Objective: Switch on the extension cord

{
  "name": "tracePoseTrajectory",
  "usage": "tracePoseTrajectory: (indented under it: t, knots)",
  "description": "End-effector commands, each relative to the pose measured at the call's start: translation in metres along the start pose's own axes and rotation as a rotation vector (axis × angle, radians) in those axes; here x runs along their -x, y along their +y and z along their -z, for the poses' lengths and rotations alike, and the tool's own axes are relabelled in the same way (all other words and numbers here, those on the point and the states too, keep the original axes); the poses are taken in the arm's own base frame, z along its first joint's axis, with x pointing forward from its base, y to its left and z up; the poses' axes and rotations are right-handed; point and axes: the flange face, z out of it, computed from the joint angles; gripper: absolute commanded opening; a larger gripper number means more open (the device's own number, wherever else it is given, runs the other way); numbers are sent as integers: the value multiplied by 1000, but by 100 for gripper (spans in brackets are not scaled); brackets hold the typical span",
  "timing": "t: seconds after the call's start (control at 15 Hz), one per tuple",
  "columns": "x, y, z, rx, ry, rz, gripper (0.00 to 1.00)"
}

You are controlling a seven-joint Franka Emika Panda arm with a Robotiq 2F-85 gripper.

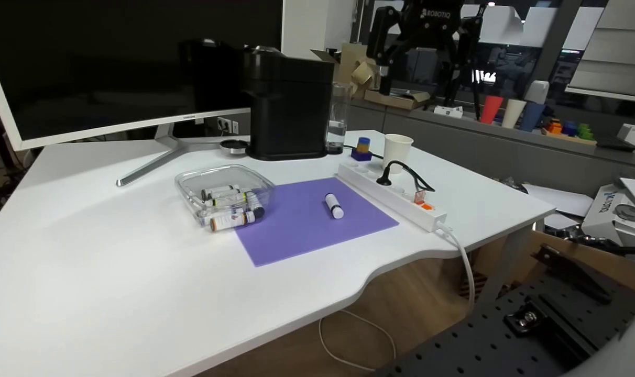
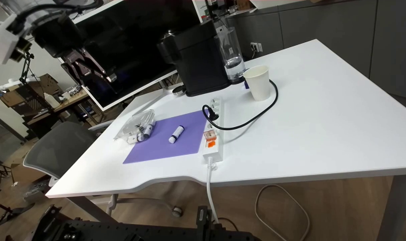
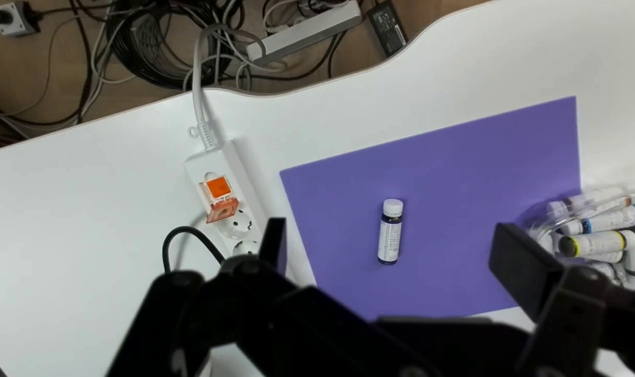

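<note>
The extension cord is a long white power strip on the white desk, in both exterior views [image 1: 385, 198] [image 2: 219, 138] and the wrist view [image 3: 240, 184]. Its orange switch [image 3: 219, 187] is near the cable end, with a clear red flap [image 3: 223, 209] standing raised beside it. A black plug [image 1: 384, 178] sits in a socket. A white cable [image 2: 209, 182] hangs over the desk edge. My gripper [image 3: 392, 246] is open and empty, high above the desk; both exterior views show it [image 1: 417, 89] [image 2: 100, 82]. In the wrist view its left finger hides part of the strip.
A small bottle [image 3: 390, 235] lies on a purple sheet [image 1: 302, 230] beside the strip. A clear tub [image 1: 226, 175] holds several bottles. A paper cup [image 2: 258, 83], a black machine [image 1: 291, 104], a glass container [image 1: 337, 120] and a monitor [image 1: 134, 63] stand farther back.
</note>
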Motion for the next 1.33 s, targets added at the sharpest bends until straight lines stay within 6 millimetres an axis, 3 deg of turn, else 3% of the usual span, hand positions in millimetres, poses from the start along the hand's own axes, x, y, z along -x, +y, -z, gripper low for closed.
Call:
tracePoseTrajectory:
  t: [0.0, 0.2, 0.47, 0.67, 0.8, 0.87, 1.0, 1.27]
  knots:
    - [0, 0, 0, -2, -1, -2, 100]
    - [-10, 15, -9, 27, -18, 66, 100]
    - [-20, 58, -29, 124, -11, 266, 100]
    - [-30, 85, -51, 172, 37, 365, 100]
    - [-38, 97, -72, 152, 50, 340, 100]
    - [-42, 100, -85, 125, 41, 309, 75]
    - [-49, 100, -107, 83, 22, 257, 67]
    - [-71, 94, -139, 12, -37, 179, 37]
